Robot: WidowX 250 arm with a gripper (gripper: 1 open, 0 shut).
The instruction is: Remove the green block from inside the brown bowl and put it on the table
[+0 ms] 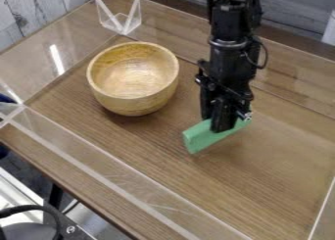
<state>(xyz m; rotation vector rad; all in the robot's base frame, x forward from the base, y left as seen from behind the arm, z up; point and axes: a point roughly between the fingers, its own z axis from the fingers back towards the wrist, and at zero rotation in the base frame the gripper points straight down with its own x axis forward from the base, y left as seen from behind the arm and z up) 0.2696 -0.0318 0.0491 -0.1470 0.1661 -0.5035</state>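
Green block, one, matte and elongated, set aslant; clamped in the narrowed jaws of the black gripper, outside the bowl. Brown bowl, one, round, wooden, pale within, resting on the wood-grain desk, apart from the block.

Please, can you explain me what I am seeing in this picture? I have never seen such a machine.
There is one camera view, looking down at a brown wooden table from above. The black machine reaching in from the top is a robot arm; its lower end is the gripper, a hand with closing jaws. The jaws are closed on a green block, which is outside the bowl. The round light-brown bowl stands beside it, on the table. Whether the block touches the table, I cannot tell.
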